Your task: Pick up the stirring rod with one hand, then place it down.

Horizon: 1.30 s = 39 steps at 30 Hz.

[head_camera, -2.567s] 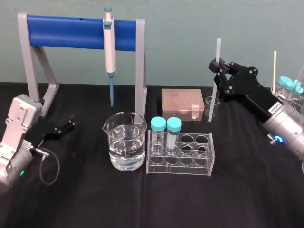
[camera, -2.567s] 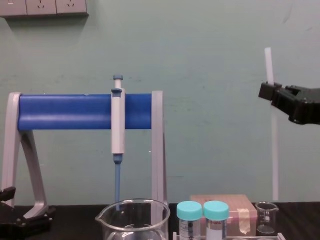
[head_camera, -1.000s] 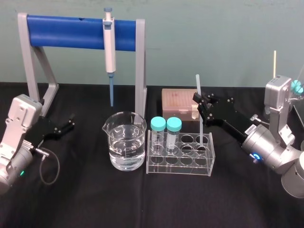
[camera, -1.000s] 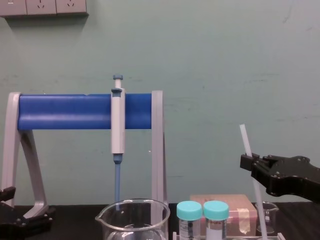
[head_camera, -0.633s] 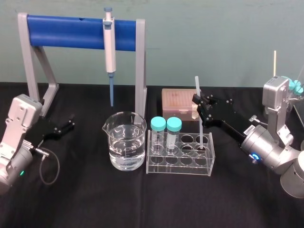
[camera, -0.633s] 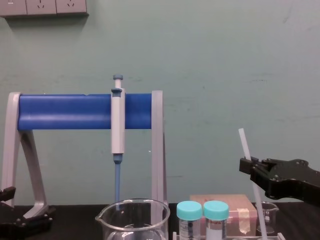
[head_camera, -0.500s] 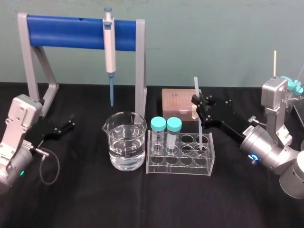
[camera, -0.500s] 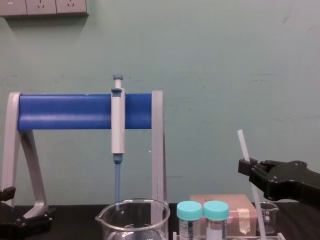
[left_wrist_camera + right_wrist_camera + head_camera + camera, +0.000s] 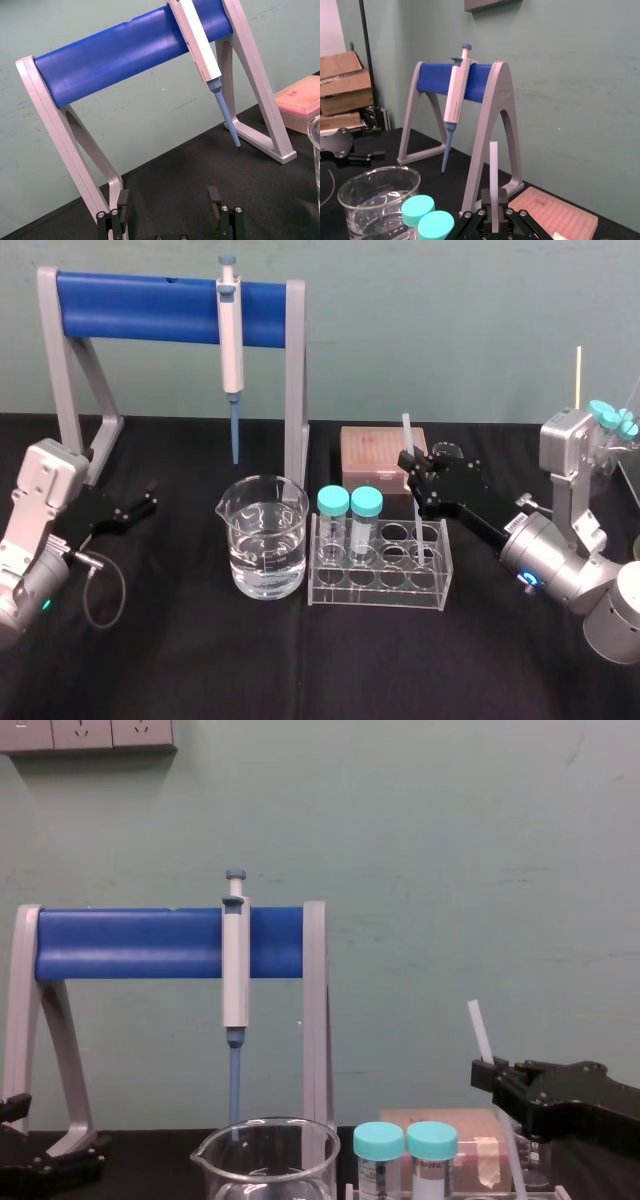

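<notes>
Black from edge to edge, the surface (image 9: 300,670) carries the glassware, and over its right half the right hand (image 9: 411,462) hangs clamped on the stirring rod (image 9: 407,430), fingers pinched tight on it a little below its top. The rod stands nearly upright, its top leaning slightly toward the robot's left. Its white upper end pokes out above the hand, and the rest runs down under the hand toward the right end of the clear rack (image 9: 380,580); I can't make out whether the tip sits in a hole. Lower down and to the hand's left, two teal-capped tubes (image 9: 334,502) stand in the rack, with the beaker of water (image 9: 264,540) just beyond them. A pink box (image 9: 372,452) lies close behind the hand. Well off to the hand's left and farther back, the pipette (image 9: 230,335) hangs on the blue-barred stand (image 9: 140,305). The left hand (image 9: 148,500) rests far across the surface, its fingers (image 9: 215,197) spread apart around nothing.
</notes>
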{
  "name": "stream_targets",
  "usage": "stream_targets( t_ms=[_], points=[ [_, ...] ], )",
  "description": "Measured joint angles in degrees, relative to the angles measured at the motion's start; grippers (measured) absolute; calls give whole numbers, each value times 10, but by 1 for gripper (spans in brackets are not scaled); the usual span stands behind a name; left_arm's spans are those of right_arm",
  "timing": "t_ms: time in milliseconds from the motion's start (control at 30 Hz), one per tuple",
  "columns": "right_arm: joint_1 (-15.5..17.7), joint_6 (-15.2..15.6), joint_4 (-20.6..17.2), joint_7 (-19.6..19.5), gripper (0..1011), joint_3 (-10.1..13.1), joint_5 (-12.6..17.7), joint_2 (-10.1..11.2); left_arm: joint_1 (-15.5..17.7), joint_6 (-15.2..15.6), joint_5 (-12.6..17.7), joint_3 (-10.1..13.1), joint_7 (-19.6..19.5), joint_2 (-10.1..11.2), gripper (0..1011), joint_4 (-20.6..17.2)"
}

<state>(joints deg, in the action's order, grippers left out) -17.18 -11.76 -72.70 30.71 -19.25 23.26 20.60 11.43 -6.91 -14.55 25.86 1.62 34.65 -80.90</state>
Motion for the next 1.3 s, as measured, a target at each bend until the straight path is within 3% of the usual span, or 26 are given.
stream_targets(
  t_ms=[967,1300],
  points=[
    [2,8,2,-12,73,-2,-16,2,0,0,0,0,0,0,1000,0],
    [2,7,2,-11,320,-1,-15,2,0,0,0,0,0,0,1000,0]
  ],
)
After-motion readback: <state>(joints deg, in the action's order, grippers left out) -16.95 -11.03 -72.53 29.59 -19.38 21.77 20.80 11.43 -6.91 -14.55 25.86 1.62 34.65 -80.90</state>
